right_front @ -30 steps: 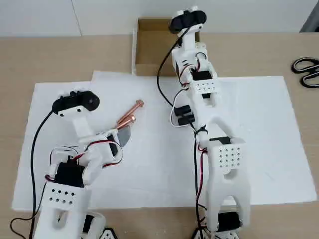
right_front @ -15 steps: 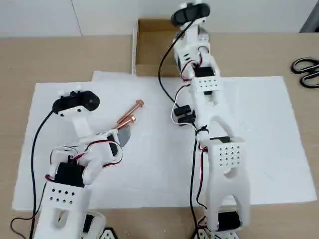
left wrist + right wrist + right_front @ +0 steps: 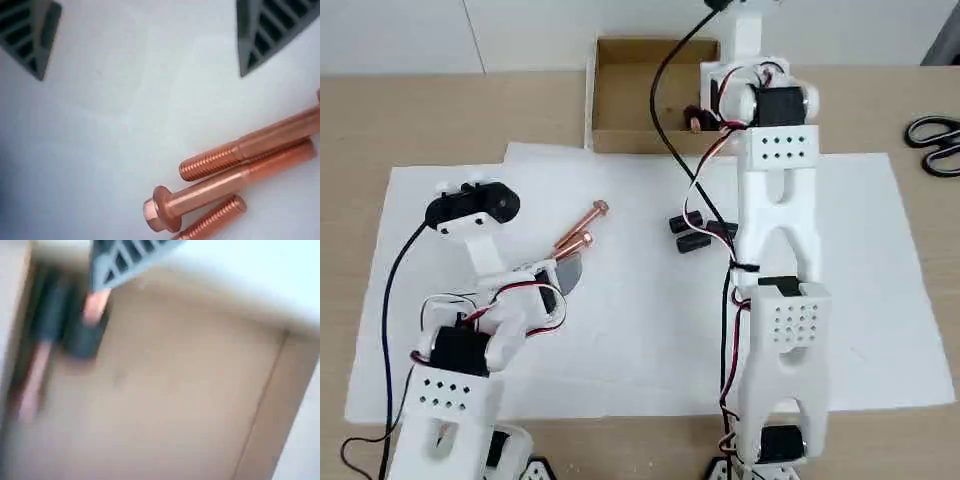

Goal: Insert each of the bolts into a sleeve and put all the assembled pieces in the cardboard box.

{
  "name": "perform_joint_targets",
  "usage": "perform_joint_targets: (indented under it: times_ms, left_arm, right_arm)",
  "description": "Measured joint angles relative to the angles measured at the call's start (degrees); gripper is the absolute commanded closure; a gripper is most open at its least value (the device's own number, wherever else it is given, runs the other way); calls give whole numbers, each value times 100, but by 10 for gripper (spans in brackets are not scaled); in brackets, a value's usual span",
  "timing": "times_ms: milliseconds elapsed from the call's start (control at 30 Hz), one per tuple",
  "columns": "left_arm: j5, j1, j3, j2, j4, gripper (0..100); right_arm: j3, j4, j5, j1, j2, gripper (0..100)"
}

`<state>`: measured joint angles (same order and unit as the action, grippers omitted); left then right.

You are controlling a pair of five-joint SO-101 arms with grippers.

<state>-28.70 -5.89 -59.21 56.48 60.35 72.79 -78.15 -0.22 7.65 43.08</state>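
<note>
While the left hand [image 3: 141, 67] is positioned wide open over the white sheet [image 3: 640, 330], three bolts [image 3: 220, 182] lie side by side just ahead of it, untouched. The right hand [image 3: 702, 116] is over the cardboard box [image 3: 620, 95]; whether it is open or closed cannot be told. Directly below this hand, a sleeved bolt [image 3: 84, 337] is in the box, with a second assembled piece [image 3: 42, 350] just beside it.

1. In the right wrist view, the assembled pieces [image 3: 80, 335] in the corner of the cardboard box [image 3: 165, 405] are smeared, so their number cannot be told.
2. In the left wrist view, two of the bolts [image 3: 225, 182] run off the picture's edge.
3. In the high view, the scissors [image 3: 932, 140] at the far right are cut by the edge, and the right arm [image 3: 775, 150] covers part of the box's inside.
</note>
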Motion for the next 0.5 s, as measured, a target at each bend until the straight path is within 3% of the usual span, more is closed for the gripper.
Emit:
perform_joint_targets:
  times_ms: [167,500]
  left_arm:
    - [0,0,0,0,0,765]
    - [0,0,0,0,0,765]
  right_arm:
    - [756,-1618,-18,0,-185,760]
    - [844,-1908,-9,-123,-369,761]
